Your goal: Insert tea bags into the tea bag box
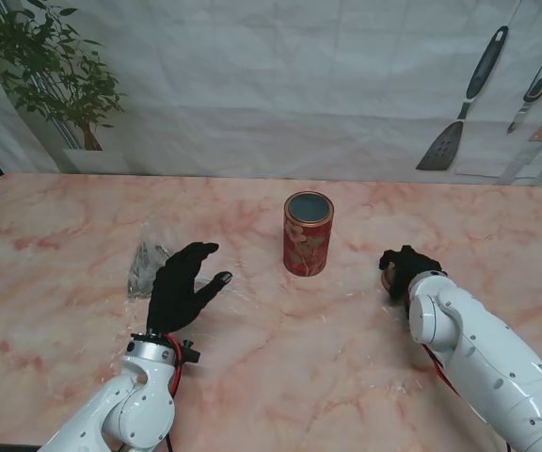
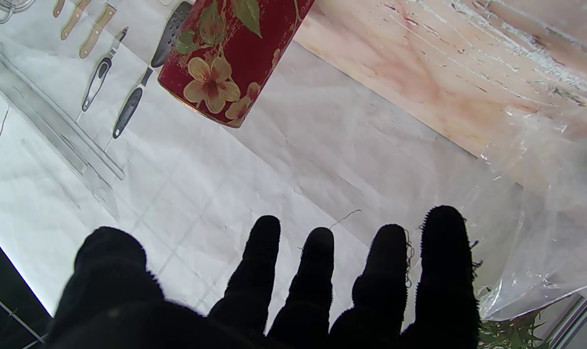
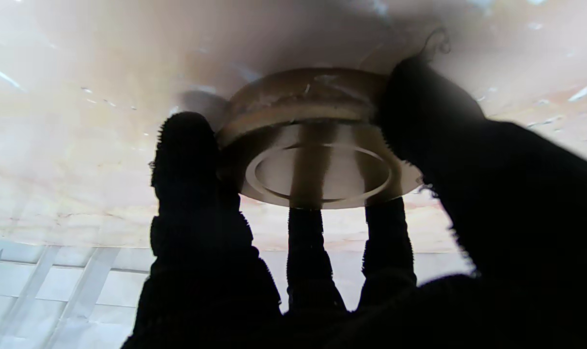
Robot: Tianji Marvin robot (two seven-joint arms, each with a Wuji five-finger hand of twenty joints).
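Tea bag box [image 1: 308,234] stands between spread, empty left hand [image 1: 183,287] and right hand [image 1: 405,270] grasping lid [image 3: 317,140].

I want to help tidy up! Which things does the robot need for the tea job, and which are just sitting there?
For the job:
red tin
lid, held by right hand
clear bag
left hand, open

Just there:
plant
spatula
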